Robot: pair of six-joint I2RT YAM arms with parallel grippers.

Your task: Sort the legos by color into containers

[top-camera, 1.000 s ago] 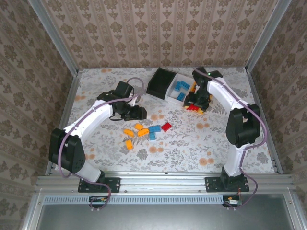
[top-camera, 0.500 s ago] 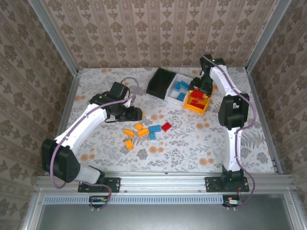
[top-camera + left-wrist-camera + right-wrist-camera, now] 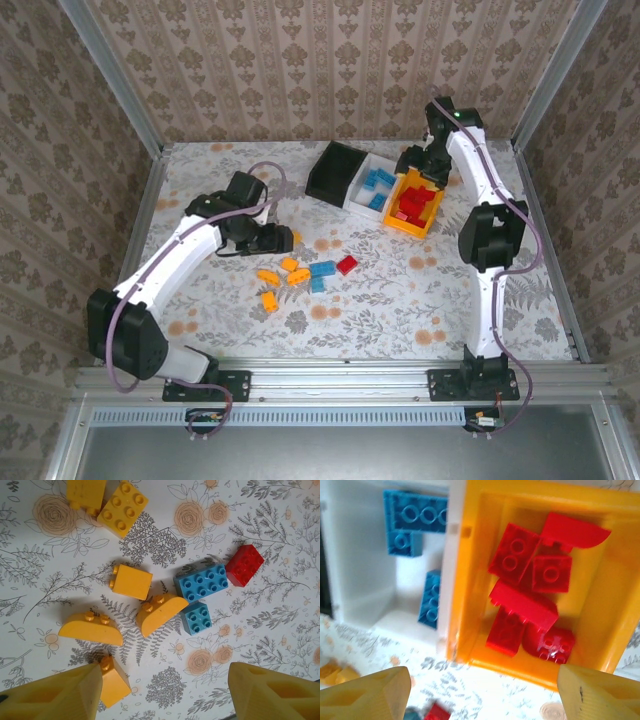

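The right end effector (image 3: 485,692) hangs wide open and empty above the orange bin (image 3: 460,605), which gathers the red bricks (image 3: 520,605). The blue bricks (image 3: 415,515) fill the white bin (image 3: 365,590) beside it. The left end effector (image 3: 165,690), also open and empty, hovers over the loose bricks (image 3: 201,582) on the surface (image 3: 280,630), likely choosing one.

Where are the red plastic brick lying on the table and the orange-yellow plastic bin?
red plastic brick (image 3: 244,565), left wrist view, studded top face.
orange-yellow plastic bin (image 3: 462,605), right wrist view, left wall.

Three containers: black container (image 3: 330,172), white container (image 3: 362,168), orange-yellow container (image 3: 470,605). On the tabletop (image 3: 280,645): six yellow legos (image 3: 131,581), two blue legos (image 3: 201,581), one red lego (image 3: 244,565). Inside: six red bricks (image 3: 512,554) in orange-yellow, at least three blue bricks (image 3: 422,512) in white.
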